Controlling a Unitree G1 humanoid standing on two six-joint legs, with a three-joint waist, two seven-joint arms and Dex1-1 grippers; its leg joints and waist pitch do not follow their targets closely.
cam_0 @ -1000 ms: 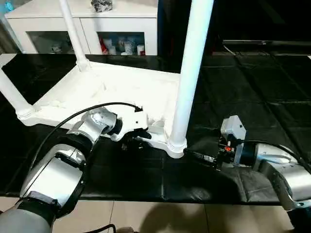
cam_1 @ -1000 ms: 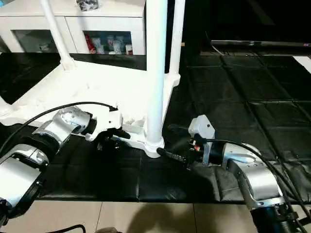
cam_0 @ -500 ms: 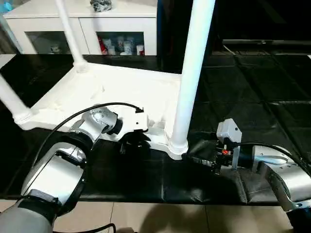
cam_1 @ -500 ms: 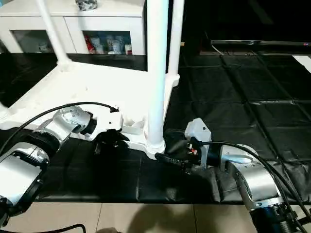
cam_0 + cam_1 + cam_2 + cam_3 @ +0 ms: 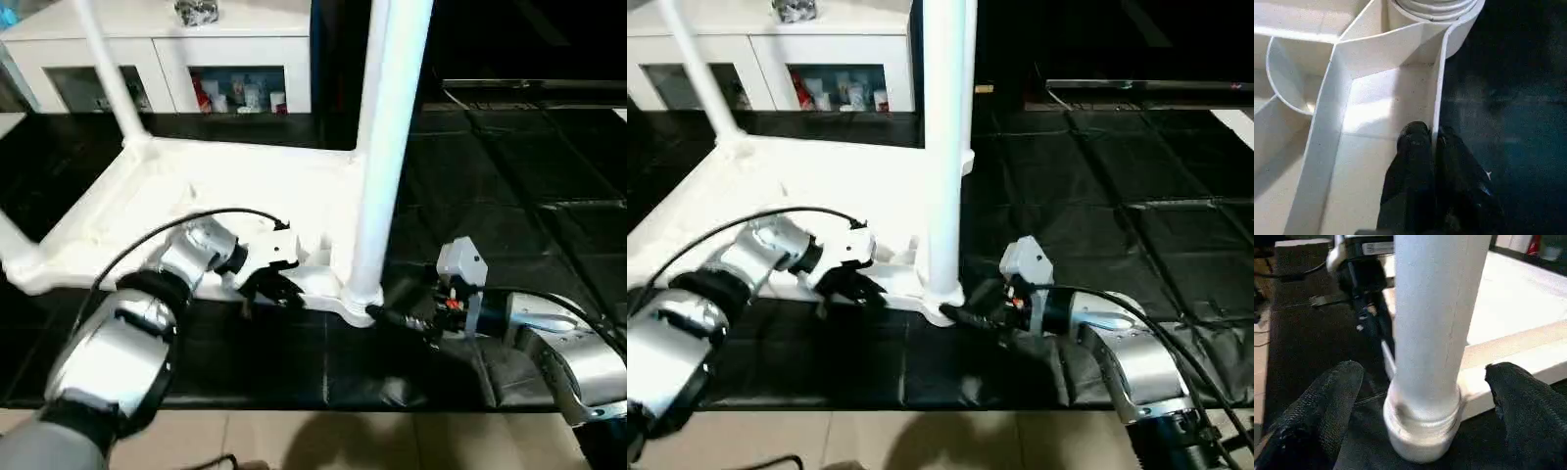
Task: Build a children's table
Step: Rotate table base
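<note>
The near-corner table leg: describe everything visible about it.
The near-corner leg is a long, round, smooth white plastic post standing upright in the corner socket of the upturned table top, with a ribbed collar at its base. The right gripper is open, its black fingers on either side of the base, apart from it. The left gripper pinches the table's edge wall beside this corner.

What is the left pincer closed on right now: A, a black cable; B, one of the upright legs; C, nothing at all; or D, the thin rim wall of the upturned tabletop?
D: the left pincer has its two black fingers pressed on either side of the tabletop's thin rim wall, close to the near leg.
</note>
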